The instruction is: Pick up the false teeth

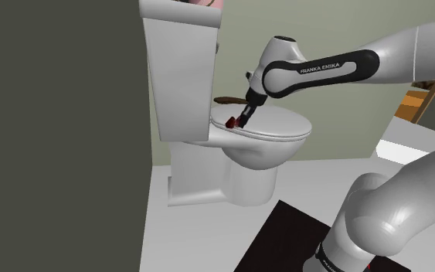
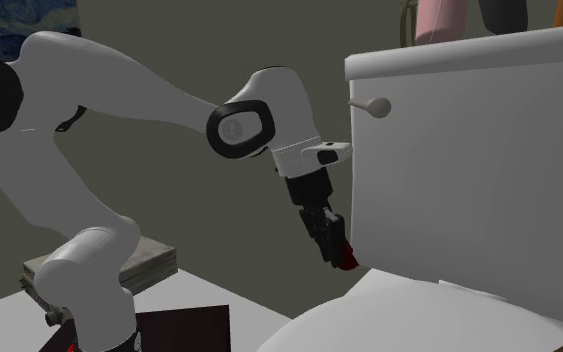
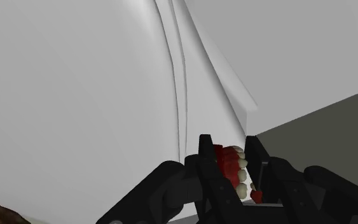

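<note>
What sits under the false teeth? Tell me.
The white toilet lid lies under the false teeth, by the tank. The hand clasps them; whether they touch the lid is hidden by it.

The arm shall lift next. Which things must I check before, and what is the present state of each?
1. Red-and-cream false teeth sit between the fingers of the black gripper: ok.
2. Both fingers press against the teeth, so the grasp looks closed: ok.
3. Teeth already free of the white toilet lid: cannot tell.
4. Gap between the gripper and the white toilet tank: cannot tell; it looks close, so probably lift away from the tank.
</note>
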Motion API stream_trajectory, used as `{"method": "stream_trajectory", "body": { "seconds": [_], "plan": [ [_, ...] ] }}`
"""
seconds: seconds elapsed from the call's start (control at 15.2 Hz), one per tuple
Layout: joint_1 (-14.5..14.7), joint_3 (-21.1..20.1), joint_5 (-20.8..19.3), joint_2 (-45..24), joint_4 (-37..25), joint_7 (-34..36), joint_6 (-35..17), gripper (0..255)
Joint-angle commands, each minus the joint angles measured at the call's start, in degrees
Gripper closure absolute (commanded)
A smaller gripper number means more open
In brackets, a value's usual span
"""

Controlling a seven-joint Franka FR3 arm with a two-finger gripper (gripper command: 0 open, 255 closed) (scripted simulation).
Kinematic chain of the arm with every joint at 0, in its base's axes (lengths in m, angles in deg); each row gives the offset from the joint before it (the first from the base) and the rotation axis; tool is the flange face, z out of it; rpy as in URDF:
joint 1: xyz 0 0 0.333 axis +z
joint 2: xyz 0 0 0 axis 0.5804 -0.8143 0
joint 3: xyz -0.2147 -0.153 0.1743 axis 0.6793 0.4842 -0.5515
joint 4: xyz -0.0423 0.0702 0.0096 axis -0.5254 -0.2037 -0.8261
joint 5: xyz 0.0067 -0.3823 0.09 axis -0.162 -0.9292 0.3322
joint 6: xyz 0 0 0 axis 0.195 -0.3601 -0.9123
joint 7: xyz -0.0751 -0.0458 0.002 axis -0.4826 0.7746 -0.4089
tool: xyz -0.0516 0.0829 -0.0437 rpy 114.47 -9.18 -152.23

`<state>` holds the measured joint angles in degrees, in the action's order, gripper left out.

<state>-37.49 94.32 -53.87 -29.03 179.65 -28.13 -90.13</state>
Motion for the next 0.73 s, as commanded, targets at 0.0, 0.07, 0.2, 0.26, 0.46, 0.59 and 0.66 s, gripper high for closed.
{"method": "stream_trajectory", "body": {
  "seconds": [0.0, 0.07, 0.2, 0.26, 0.46, 0.59, 0.66],
  "plan": [
    [0.1, -0.1, 0.2, 0.2, -1.4, -0.2, 1.5, 255],
    [0.1, -0.1, 0.2, 0.3, -2.0, -0.2, 2.3, 255],
    [0.2, -0.2, 0.4, 0.5, -3.4, -0.4, 3.9, 255],
    [0.2, -0.3, 0.5, 0.5, -4.1, -0.4, 4.7, 255],
    [0.3, -0.5, 0.7, 0.7, -6.3, -0.6, 7.0, 255],
    [0.4, -0.6, 0.8, 0.7, -7.8, -0.7, 8.5, 255],
    [0.4, -0.6, 0.9, 0.7, -8.6, -0.8, 9.3, 255]
  ]
}}
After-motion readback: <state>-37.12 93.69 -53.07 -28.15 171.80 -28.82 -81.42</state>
